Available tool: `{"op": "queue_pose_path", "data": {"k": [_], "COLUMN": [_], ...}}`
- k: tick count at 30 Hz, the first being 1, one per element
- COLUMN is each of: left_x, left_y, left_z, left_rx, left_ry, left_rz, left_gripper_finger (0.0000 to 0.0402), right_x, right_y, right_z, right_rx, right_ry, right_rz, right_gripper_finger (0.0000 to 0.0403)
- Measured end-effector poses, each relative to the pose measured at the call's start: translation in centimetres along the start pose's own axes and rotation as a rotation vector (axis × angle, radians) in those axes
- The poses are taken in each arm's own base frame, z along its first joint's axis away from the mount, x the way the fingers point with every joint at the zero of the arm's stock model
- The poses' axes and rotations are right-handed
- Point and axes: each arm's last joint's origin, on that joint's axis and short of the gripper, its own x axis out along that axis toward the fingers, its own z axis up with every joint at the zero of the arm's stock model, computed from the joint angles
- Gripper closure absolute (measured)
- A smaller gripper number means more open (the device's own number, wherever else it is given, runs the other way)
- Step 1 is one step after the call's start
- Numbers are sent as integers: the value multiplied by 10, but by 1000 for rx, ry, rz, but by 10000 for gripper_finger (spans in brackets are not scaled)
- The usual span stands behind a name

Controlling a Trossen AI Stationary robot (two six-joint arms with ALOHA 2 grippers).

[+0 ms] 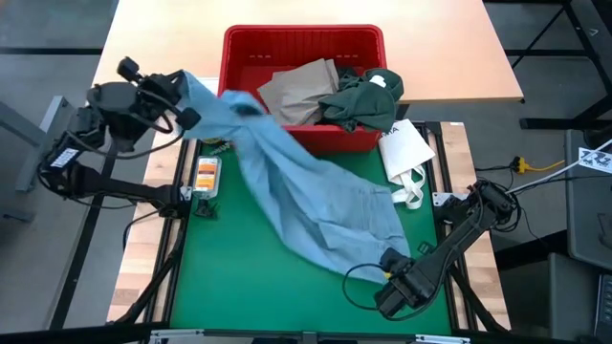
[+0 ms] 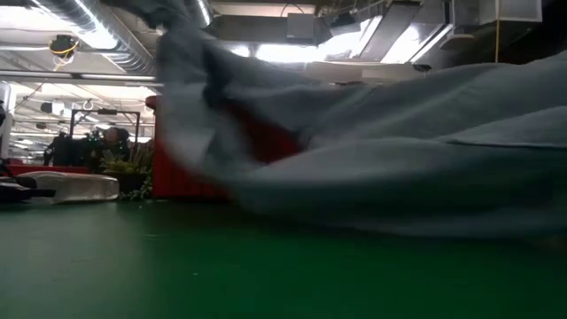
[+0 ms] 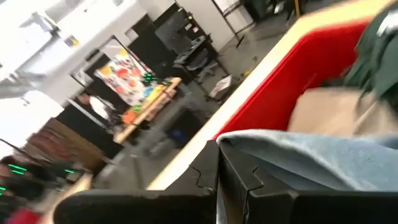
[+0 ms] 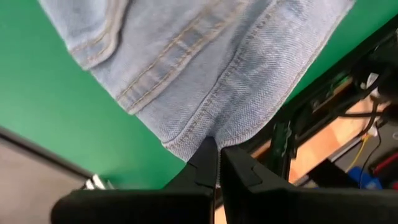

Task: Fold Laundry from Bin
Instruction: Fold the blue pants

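Low view mostly filled by blurred light blue jeans (image 2: 399,168), red bin (image 1: 304,48) barely showing behind. Stretched from bin to green mat (image 1: 239,277); left gripper (image 3: 217,177) clamped on one end by the bin's corner; right gripper (image 4: 217,163) pinching the waist end at the mat's near edge.

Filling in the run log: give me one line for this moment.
left gripper: shut on light blue jeans, near bin | right gripper: shut on the jeans' other end | jeans stretched across green mat

I log: green mat (image 1: 249,277); white bag (image 1: 405,151) at its right edge; orange-labelled packet (image 1: 206,172) on left; wooden tabletop (image 1: 153,48) behind.
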Motion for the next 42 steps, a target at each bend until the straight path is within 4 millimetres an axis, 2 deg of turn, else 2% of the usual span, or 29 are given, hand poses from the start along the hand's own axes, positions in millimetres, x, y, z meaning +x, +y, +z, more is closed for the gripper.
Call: {"op": "queue_pose_path", "data": {"k": [5,10,17,24,28,32,35,42], "left_x": [-6,-9,-13,-21,-23,-24,-24,-24], "left_y": [6,3,-8,-16,-18,-19,-19,-19], "left_z": [-13,-24,-43,-59,-59,-59,-59,-59], "left_rx": [90,196,263,174,65,27,-20,-54], "left_ry": [41,88,143,249,262,268,288,300], "left_rz": [5,-47,-303,-606,-692,-730,-724,-720], "left_gripper_finger": [401,401,401,401,401,400,380,301], "right_x": [0,0,0,0,0,-1,0,0], "right_y": [0,0,1,5,8,9,9,8], "right_z": [-2,-2,-2,-2,-1,-1,-1,-1], "right_rx": [-4,-28,-31,-41,-51,-53,-52,-49], "right_ry": [59,85,84,78,71,69,62,54], "right_rz": [10,16,17,57,96,101,100,86], "right_gripper_finger": [398,398,398,398,398,390,365,292]}}
